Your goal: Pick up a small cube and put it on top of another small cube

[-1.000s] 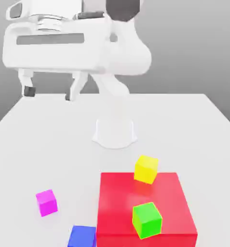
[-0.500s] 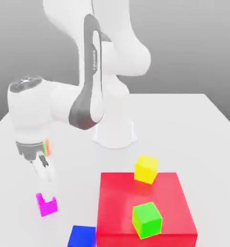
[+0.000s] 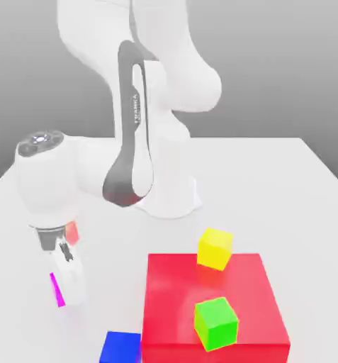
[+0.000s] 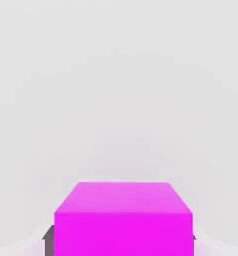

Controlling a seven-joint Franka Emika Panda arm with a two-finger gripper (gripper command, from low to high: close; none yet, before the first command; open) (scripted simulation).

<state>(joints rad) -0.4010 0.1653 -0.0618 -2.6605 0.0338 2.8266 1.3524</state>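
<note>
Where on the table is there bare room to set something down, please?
The table is bare on the exterior view's right, beyond the red block, and behind it beside the arm's base. The near edge is crowded: the blue cube sits against the block, the yellow cube and green cube lie on the block, and the gripper grips the magenta cube.

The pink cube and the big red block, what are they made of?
It's a computer-drawn scene, so it's a guess. The magenta cube looks like matte plastic: one flat colour, no shine or grain. The big red block looks like glossy plastic: the green cube and yellow cube on it are faintly reflected in its top.
</note>
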